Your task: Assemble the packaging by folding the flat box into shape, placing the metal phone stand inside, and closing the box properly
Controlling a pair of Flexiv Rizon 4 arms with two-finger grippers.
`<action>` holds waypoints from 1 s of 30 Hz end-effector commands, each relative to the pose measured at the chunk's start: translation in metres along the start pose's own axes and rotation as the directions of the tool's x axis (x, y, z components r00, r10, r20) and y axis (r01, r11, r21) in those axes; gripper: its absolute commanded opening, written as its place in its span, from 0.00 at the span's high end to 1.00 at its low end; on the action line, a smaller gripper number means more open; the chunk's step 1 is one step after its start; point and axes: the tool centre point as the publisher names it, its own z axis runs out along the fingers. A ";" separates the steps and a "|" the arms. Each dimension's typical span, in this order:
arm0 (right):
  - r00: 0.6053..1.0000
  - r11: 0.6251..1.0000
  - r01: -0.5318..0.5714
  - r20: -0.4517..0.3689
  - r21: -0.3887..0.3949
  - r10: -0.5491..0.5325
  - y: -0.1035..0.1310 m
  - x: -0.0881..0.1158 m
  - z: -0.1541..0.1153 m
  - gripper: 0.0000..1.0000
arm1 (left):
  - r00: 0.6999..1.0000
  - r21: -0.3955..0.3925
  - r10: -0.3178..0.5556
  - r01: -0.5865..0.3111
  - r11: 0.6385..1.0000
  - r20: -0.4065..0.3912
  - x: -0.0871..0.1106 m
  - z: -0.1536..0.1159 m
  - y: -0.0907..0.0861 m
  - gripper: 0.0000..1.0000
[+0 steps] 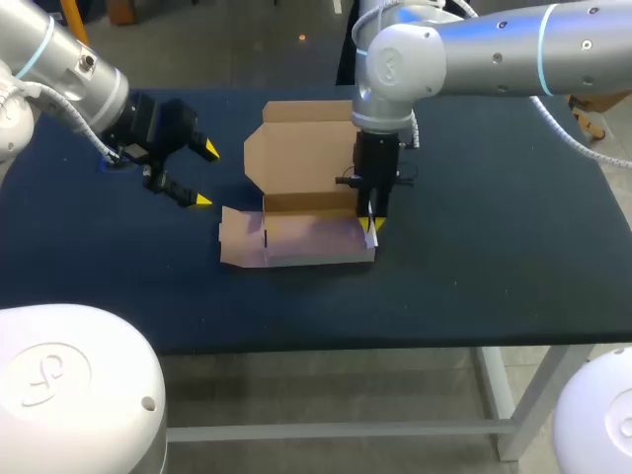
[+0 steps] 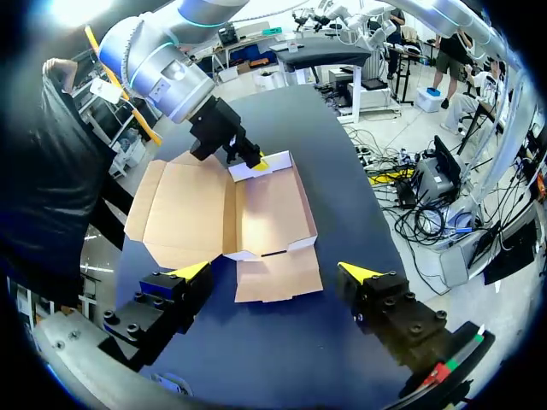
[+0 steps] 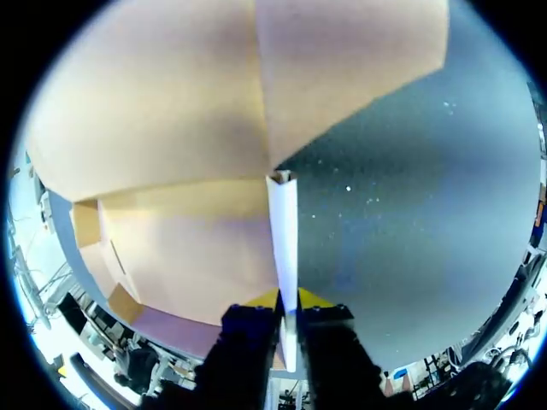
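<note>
Found the task at an early stage, with folding begun and far from finished. Saw the brown corrugated cardboard box [image 1: 301, 212] lying near the middle of the dark blue table [image 1: 494, 267], only partly formed: broad lid panel [image 1: 301, 148] standing open on the far side, shallow tray base [image 1: 311, 239] nearer the robot with some low walls already standing, left side flap [image 1: 239, 247] flat on the table and not yet turned up. Noted the right gripper [image 1: 371, 223] pointing straight down at the tray's right end, with yellow-tipped jaws closed together on the thin right side wall [image 3: 283, 239], pinching it from both sides and holding it upright. Placed the left gripper [image 1: 188, 176] above the table to the left of the box, well apart from it, with jaws spread wide and gripping nothing; from its own wrist view, looked across bare table toward the unfolded left side flap. Spotted no metal phone stand in any view, neither in the tray nor on the table. Judged as done: tray base laid out, one side wall raised. Judged as left: lifting and tucking the left side flap, locking both side walls in place, fetching the stand and setting it in the tray, then swinging the lid panel over and tucking it shut.
</note>
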 end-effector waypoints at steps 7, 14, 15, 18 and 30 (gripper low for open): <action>1.000 0.991 -0.029 -0.006 -0.134 0.029 -0.008 -0.001 0.006 0.87 | 1.000 -0.005 -0.001 0.001 1.000 -0.004 0.000 -0.001 0.000 0.00; 0.999 0.983 -0.047 -0.001 -0.180 0.048 -0.008 0.000 0.009 0.84 | 1.000 -0.005 -0.001 0.001 1.000 -0.004 0.000 -0.001 0.000 0.00; 0.999 0.980 -0.053 0.001 -0.189 0.054 -0.007 0.000 0.010 0.84 | 1.000 -0.005 -0.001 0.001 1.000 -0.004 0.000 -0.001 0.000 0.00; 0.998 0.976 -0.060 0.008 -0.208 0.063 -0.006 0.000 0.011 0.82 | 1.000 -0.005 -0.001 0.001 1.000 -0.004 0.000 -0.001 0.000 0.00; 0.995 0.942 -0.095 -0.005 -0.322 0.099 -0.005 0.002 0.012 0.82 | 1.000 -0.005 -0.001 0.001 1.000 -0.004 0.000 -0.001 0.000 0.00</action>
